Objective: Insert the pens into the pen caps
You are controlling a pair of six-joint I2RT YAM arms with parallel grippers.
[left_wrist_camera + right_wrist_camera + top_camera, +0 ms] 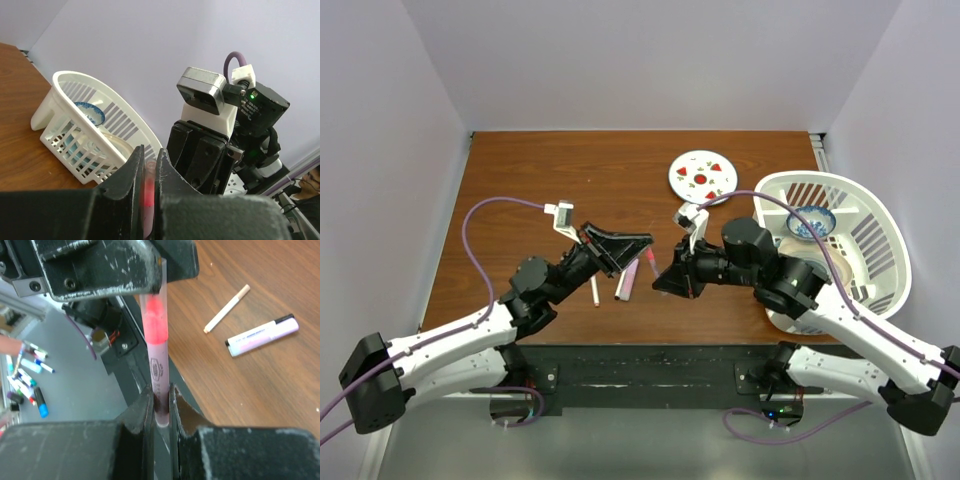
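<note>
While the left gripper (149, 159) and right gripper (161, 396) clamp one pen (158, 352), a marker (262, 335) and stick (227, 308) lie nearby.

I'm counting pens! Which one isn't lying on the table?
The pink pen, held in the air between the left hand and the right hand. The thin white stick and the thick marker lie on the table.

Brown wooden table (540, 180). Far centre: round white plate (702, 175), red marks. Right side: white slatted plastic basket (880, 215). Near centre: thin white pen (595, 290) and thick pale marker (626, 283), both flat, close together, not touching.
</note>
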